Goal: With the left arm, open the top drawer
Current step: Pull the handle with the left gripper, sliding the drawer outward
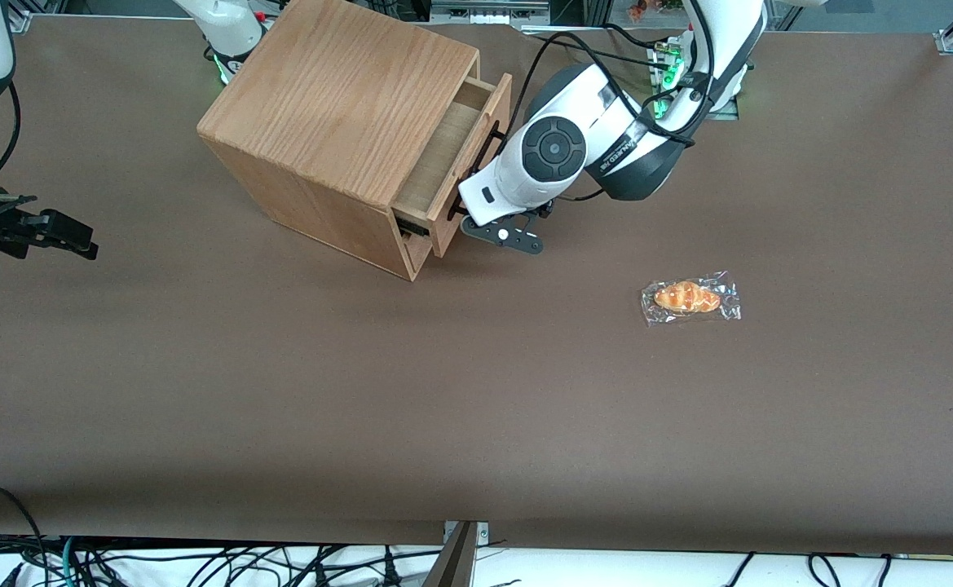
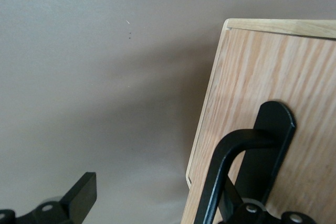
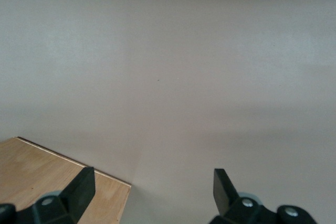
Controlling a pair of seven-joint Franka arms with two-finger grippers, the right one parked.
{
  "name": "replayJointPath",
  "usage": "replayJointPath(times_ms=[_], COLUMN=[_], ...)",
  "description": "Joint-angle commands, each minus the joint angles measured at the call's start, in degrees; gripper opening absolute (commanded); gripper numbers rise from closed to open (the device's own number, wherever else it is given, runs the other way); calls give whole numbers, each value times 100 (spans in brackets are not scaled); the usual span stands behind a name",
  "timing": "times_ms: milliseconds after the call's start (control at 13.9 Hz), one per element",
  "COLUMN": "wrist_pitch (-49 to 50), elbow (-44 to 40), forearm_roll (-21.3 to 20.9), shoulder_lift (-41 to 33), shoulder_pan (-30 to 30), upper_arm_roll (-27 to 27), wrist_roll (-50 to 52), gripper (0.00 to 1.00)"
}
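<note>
The top drawer (image 1: 437,157) of the oak cabinet (image 1: 337,90) stands pulled partly out, with its pale floor showing. Its black bar handle (image 1: 490,140) runs across the drawer front (image 2: 262,77). The left arm's wrist housing (image 1: 537,159) sits right in front of that drawer front, and the gripper (image 1: 468,186) is at the handle. In the left wrist view the gripper (image 2: 168,203) is open: one finger (image 2: 79,198) hangs over bare table beside the drawer's edge, and the other sits partly hidden by the handle (image 2: 226,166) against the drawer front.
A bread roll in a clear wrapper (image 1: 690,298) lies on the brown table (image 1: 476,408), nearer the front camera and toward the working arm's end. Cables (image 1: 574,45) trail from the arm near the cabinet's drawer side.
</note>
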State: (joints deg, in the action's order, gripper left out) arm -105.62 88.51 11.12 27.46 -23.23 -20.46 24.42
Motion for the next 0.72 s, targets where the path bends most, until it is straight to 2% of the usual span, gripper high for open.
replayJointPath(times_ms=[0, 647], wrist_pitch=[24, 41], elbow=[263, 412], forearm_roll=[-155, -163], shoulder_lift=[-241, -356], shoulder_pan=[231, 381], upper_arm_roll=[-46, -37], wrist_roll=[-52, 10], gripper=[100, 100])
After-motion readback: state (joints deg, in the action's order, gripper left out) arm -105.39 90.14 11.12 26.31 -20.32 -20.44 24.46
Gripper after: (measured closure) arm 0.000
